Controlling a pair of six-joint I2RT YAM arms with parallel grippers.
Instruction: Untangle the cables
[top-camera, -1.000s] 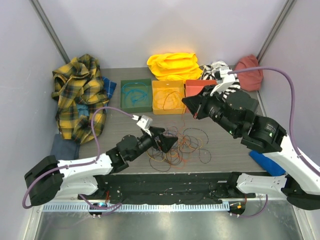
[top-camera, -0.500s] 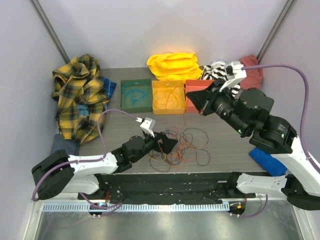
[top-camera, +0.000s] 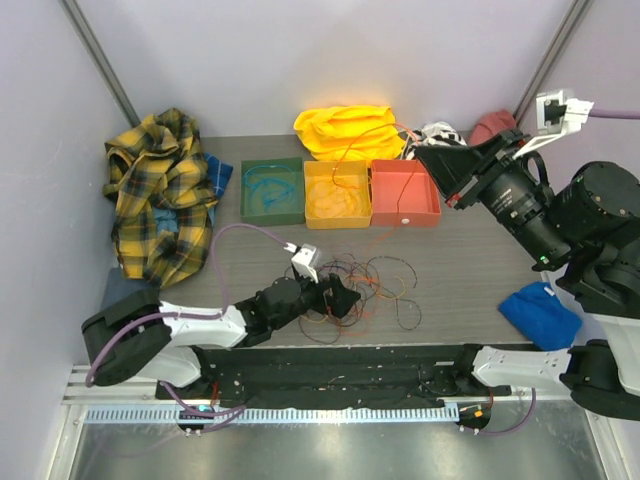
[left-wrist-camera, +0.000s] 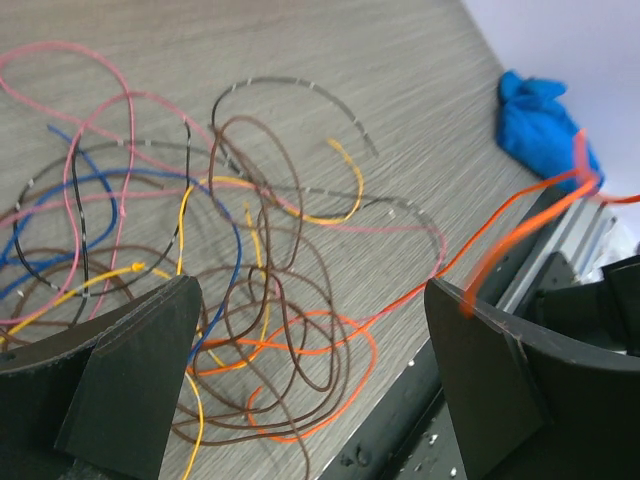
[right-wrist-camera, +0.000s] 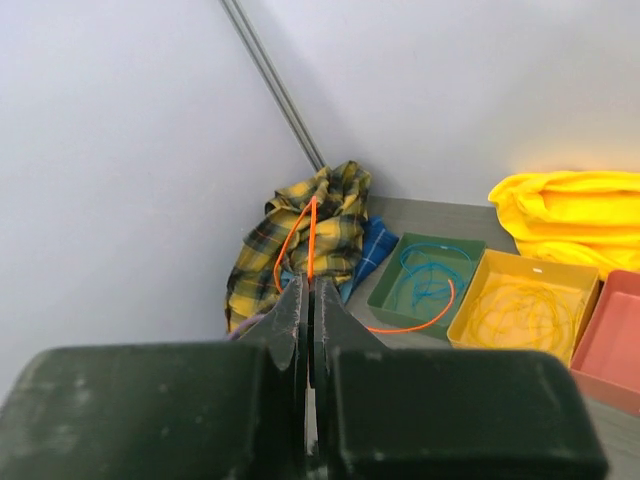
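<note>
One orange strand (right-wrist-camera: 311, 235) is clamped in the right tool (right-wrist-camera: 309, 298), held high above the table (top-camera: 460, 250). The remaining cables (top-camera: 375, 285) lie bunched on it at the left tool (top-camera: 340, 296), its jaws wide apart. Snagged loops could drag the whole bunch upward, tightening knots.

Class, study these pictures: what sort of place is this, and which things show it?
Probably a robotics lab test cell: a left arm and right arm mounted on a table, plain walls closing it in, and tangled cables near sorting trays.
</note>
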